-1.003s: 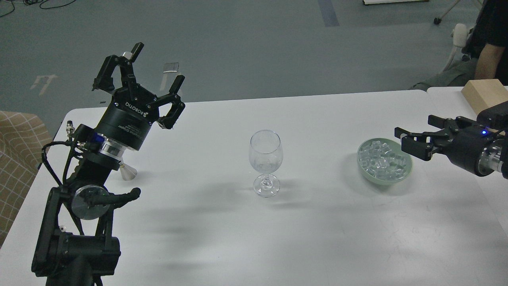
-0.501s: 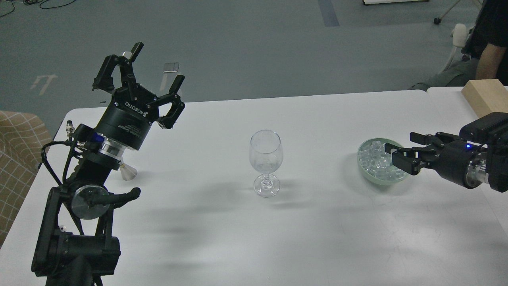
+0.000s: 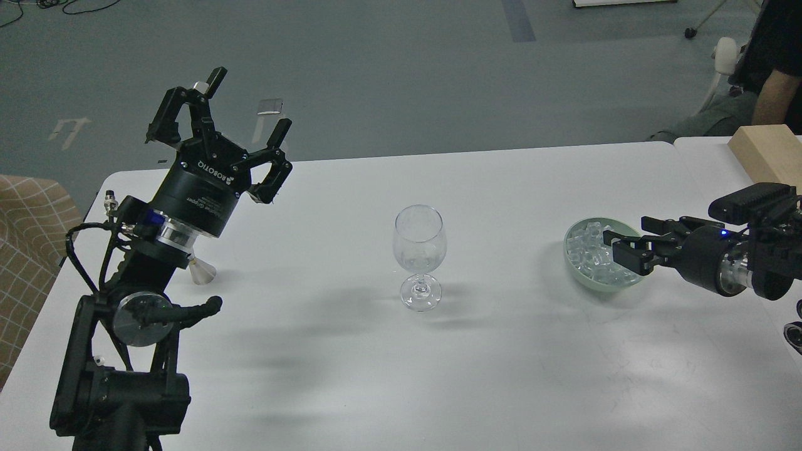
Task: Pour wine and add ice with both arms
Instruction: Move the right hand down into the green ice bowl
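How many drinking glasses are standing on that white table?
1: a clear, empty wine glass stands upright near the middle of the table. A small cone-shaped thing shows behind the left arm; more may be hidden there.

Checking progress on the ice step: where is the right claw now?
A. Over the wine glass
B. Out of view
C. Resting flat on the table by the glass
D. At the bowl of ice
D: the right claw sits open over the ice in the green bowl, well right of the glass.
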{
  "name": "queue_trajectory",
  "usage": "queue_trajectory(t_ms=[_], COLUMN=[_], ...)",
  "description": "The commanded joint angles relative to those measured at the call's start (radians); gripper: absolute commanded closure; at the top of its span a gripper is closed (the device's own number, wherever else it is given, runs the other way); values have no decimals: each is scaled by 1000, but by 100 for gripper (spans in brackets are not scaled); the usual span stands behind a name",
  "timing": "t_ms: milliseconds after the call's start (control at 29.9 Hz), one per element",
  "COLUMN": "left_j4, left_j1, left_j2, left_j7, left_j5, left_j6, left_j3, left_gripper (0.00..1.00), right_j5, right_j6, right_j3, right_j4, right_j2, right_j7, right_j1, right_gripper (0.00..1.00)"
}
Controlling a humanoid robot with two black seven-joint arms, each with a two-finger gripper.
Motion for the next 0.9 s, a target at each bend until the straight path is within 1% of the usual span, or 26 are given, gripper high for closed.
queue_trajectory(t_ms=[0, 134, 401, 635, 735, 869], left_j4=[0, 0, 5, 18, 18, 20], left_j1=[0, -1, -15, -18, -18, -17], left_j2=[0, 0, 0, 0, 0, 0], left_j7=[0, 0, 0, 0, 0, -2], left_j5=[0, 0, -2, -2, -2, -3], left_j6=[0, 0, 0, 0, 0, 0], left_j3=[0, 0, 0, 0, 0, 0], left_gripper=[3, 3, 2, 2, 2, 2], right_j5=[0, 0, 0, 0, 0, 0], right_j6=[-2, -5, -6, -8, -11, -25], right_j3=[-11, -14, -14, -17, -46, -63], right_j4=[-23, -41, -58, -93, -99, -104], right_j2=[18, 26, 26, 52, 55, 64], right_j7=[0, 0, 0, 0, 0, 0], right_j1=[20, 23, 23, 23, 25, 25], right_gripper=[31, 35, 36, 36, 36, 40])
